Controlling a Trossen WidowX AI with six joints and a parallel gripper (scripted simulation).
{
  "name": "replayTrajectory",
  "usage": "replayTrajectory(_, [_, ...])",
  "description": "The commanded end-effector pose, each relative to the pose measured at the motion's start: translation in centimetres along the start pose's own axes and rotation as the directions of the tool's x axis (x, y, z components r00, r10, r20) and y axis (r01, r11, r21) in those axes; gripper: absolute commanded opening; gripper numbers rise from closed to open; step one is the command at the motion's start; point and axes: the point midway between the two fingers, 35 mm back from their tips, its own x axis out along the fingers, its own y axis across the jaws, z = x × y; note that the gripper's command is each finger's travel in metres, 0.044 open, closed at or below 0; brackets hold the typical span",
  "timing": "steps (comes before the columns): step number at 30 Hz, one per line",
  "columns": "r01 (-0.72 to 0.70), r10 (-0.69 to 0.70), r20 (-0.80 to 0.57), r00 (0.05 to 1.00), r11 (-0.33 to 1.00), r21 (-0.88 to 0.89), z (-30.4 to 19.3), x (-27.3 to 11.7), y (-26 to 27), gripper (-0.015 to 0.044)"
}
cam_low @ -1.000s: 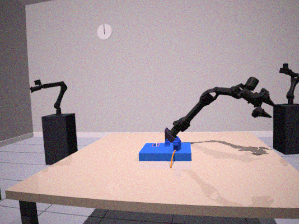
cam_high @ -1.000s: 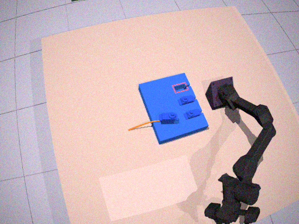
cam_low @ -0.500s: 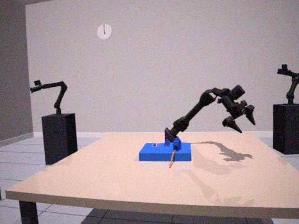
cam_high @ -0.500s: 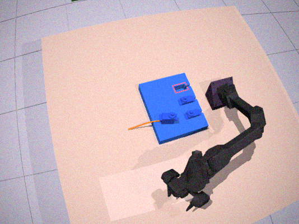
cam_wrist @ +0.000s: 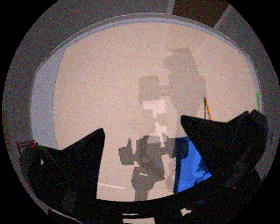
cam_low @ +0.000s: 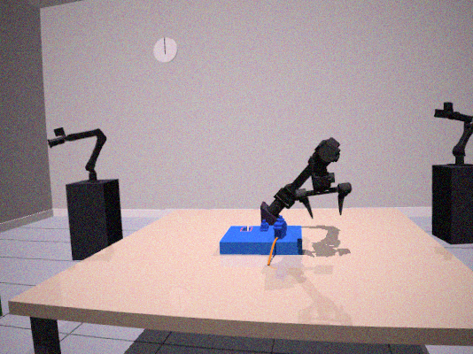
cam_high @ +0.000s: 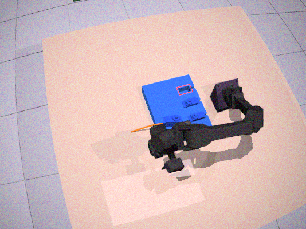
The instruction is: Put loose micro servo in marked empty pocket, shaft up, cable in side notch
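The loose blue micro servo [cam_high: 171, 119] [cam_low: 280, 228] rests on top of the blue deck [cam_high: 160, 98] [cam_low: 248, 248] [cam_wrist: 184, 172], near the edge opposite the marked pocket. Its orange cable [cam_high: 143, 127] [cam_low: 272, 253] [cam_wrist: 207, 108] hangs over the deck's side toward the table. Its shaft seems to point up. The pink-outlined pocket [cam_high: 184, 90] is empty, with its notch at the deck's edge. My gripper [cam_low: 326, 216] [cam_wrist: 143, 126] is open and empty, above the table beside the deck. In the top view the arm hides part of the deck; in the wrist view a finger hides the servo.
Two fitted servos, one nearer the pocket [cam_high: 191, 102] and one farther away [cam_high: 197, 116], sit along the notched deck edge. My arm's base [cam_high: 220, 94] stands beside that edge. A pale rectangle [cam_high: 152, 202] marks the table [cam_high: 86, 70] [cam_low: 177, 285]. Other arms stand on distant black pedestals.
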Motion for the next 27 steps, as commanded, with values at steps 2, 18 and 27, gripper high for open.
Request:
replayTrajectory(2, [0.106,-0.097,-0.103,0.99,0.991,0.087,-2.5,-0.8,-6.4,0.044])
replayTrajectory(18, [0.217,-0.116,-0.364,0.924,0.944,0.25,-9.8,-4.6,-15.7,0.044])
replayTrajectory(27, [0.216,-0.115,-0.363,0.924,0.944,0.25,-10.7,-2.3,-16.1,0.044])
